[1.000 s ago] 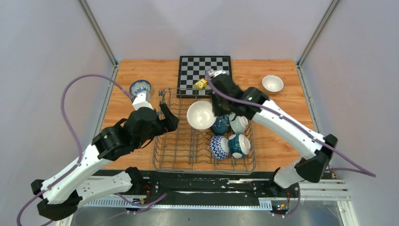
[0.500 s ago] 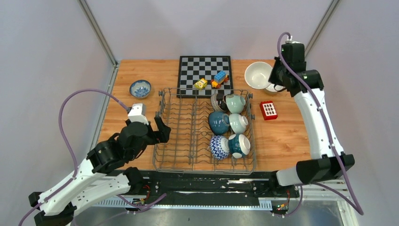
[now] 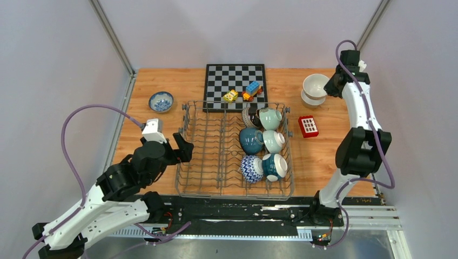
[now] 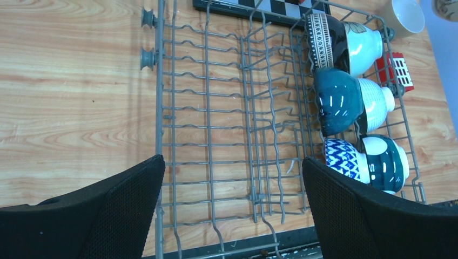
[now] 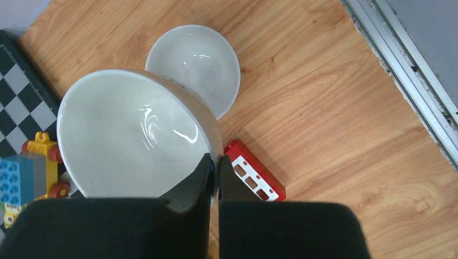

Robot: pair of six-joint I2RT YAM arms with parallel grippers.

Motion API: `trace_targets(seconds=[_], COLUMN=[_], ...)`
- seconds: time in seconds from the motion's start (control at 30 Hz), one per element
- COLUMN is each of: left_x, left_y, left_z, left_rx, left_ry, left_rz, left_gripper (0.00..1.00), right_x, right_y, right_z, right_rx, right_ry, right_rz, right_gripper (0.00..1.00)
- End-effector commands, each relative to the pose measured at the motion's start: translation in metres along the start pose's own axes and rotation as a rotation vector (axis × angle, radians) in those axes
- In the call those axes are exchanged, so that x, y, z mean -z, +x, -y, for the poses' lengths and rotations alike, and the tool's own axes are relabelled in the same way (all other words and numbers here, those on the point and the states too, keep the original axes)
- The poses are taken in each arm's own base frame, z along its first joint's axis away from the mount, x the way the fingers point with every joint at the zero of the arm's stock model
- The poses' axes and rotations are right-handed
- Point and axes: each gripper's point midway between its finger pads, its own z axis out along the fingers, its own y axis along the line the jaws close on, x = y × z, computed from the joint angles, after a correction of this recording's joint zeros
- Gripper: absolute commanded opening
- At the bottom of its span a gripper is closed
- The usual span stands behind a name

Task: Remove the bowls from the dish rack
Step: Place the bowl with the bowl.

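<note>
Cream bowl is hanging pinched in my right gripper above a second cream bowl; my left gripper is hovering wide over the dish rack holding six bowls.

Red block half behind R end effector; cream bowl cut off at top, L wrist.

You have the dish rack in the middle of the surface, with six bowls paired along its right end. Behind it lies the chessboard, toy blocks on its near edge. A lone bowl sits behind-left, a flat block just right, and behind that the upper bowl hangs over another bowl.
</note>
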Motion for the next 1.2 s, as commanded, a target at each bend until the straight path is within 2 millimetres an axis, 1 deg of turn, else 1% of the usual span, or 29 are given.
trace_targets(seconds=[0.0,0.03,0.13,0.27,0.4,0.63,0.9,1.17], left_x=[-0.007,-0.008,-0.011,-0.015,-0.019,-0.022,-0.022,-0.022], left_y=[-0.002,-0.001,0.003,0.01,0.016,0.019,0.026,0.031], left_z=[-0.006,-0.008,-0.009,-0.009,-0.009,-0.007,-0.007,-0.008], left_rx=[-0.02,-0.024,-0.027,-0.039,-0.056,-0.056,-0.033,-0.024], left_ry=[-0.042,-0.05,-0.061,-0.064,-0.073,-0.069,-0.063,-0.067], left_rz=[0.027,0.026,0.024,0.005,-0.015,-0.028,-0.052,-0.066], left_gripper=[0.99,0.99,0.99,0.99,0.99,0.99,0.99,0.99], right_x=[-0.01,-0.02,-0.037,-0.059,-0.074,-0.08,-0.089,-0.094], right_y=[-0.052,-0.052,-0.052,-0.042,-0.032,-0.026,-0.005,0.0], right_z=[-0.021,-0.023,-0.026,-0.021,-0.015,-0.011,0.0,0.008], right_rx=[-0.1,-0.104,-0.128,-0.165,-0.164,-0.138,-0.125,-0.128], right_ry=[-0.091,-0.089,-0.086,-0.063,-0.044,-0.047,-0.028,-0.015], right_rz=[0.121,0.108,0.087,0.044,0.013,-0.012,-0.066,-0.074], right_gripper=[0.0,0.0,0.0,0.0,0.0,0.0,0.0,0.0])
